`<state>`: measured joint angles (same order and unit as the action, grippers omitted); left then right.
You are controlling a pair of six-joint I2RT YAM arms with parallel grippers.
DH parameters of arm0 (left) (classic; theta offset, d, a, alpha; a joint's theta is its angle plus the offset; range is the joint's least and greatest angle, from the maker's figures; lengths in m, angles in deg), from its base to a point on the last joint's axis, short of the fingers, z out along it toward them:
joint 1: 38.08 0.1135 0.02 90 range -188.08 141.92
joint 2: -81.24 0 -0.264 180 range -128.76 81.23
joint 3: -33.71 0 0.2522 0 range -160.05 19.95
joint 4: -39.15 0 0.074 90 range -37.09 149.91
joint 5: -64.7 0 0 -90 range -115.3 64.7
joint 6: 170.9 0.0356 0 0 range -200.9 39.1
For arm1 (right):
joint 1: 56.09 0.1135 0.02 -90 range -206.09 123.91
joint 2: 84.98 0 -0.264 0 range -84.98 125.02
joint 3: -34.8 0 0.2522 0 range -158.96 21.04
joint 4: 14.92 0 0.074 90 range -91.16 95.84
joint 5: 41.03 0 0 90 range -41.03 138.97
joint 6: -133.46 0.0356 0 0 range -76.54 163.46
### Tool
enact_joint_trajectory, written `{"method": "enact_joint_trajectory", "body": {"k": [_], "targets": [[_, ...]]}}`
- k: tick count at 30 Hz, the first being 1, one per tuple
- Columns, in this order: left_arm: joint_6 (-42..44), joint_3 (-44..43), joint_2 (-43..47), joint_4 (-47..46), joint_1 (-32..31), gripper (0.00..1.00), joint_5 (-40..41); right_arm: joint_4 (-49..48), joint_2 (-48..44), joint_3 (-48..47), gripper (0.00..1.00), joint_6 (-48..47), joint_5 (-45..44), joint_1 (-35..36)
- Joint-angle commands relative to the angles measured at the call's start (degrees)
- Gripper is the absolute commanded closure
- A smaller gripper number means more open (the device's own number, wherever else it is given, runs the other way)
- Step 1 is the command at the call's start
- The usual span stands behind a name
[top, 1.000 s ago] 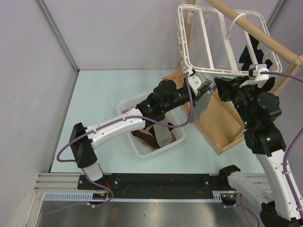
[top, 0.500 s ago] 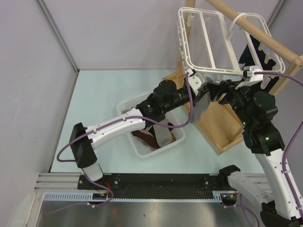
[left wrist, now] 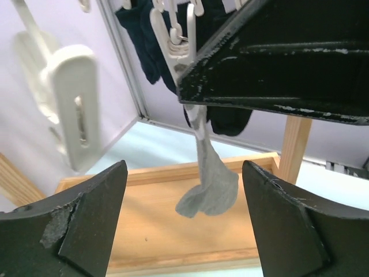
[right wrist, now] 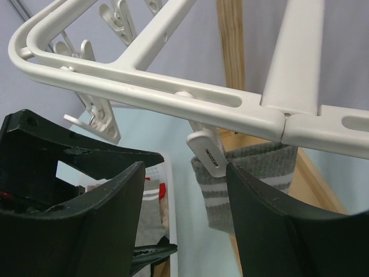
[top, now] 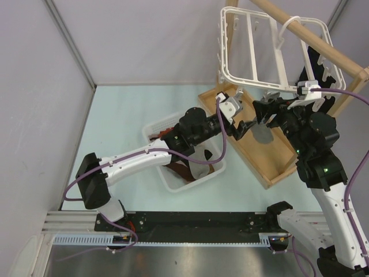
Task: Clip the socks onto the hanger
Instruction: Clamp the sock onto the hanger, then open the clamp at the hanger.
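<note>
The white hanger hangs by its hook from the wooden pole. A grey sock with white cuff stripes hangs from one of its clips; in the left wrist view the sock dangles free over the wooden tray. Dark socks hang at the hanger's right side. My left gripper is open and empty, a little back from the grey sock. My right gripper is open just under the frame, one finger beside the clip. More socks lie in the basket.
The white slotted basket stands on the table under my left arm. The wooden rack's tray and uprights stand right behind both grippers. Grey walls enclose the table at left and back.
My left gripper opened, let go of the grey sock and drew back a little to the left. My right gripper opened off the clip, and the sock now hangs from it.
</note>
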<state>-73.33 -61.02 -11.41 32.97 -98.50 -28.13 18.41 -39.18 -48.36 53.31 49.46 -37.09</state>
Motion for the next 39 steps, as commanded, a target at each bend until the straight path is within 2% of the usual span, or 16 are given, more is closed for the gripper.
{"method": "enact_joint_trajectory", "body": {"k": [1,8,19,22,26,39], "targets": [[1.12,1.51,3.43,-8.26,0.13,0.14,2.56,-0.94,-0.54,-0.29,0.37,0.26,-1.8,0.07],[1.3,3.27,2.47,-16.96,0.92,0.14,10.37,-0.85,-0.54,-0.29,0.37,0.17,-2.43,0.16],[5.69,4.33,0.97,-24.17,1.1,0.21,15.31,-0.33,-0.54,-0.29,0.38,0.17,-2.69,-0.02],[6.75,4.24,0.8,-24.7,1.01,0.26,15.05,-0.33,-0.62,-0.29,0.37,0.35,-2.6,-0.02],[7.72,4.42,0.79,-24.79,0.83,0.4,14.08,-0.41,-0.8,-0.29,0.37,0.61,-2.51,0.07],[8.6,6.0,1.85,-24.18,0.13,0.73,12.06,-0.5,-2.12,-0.29,0.38,0.61,-1.11,-0.02]]}}
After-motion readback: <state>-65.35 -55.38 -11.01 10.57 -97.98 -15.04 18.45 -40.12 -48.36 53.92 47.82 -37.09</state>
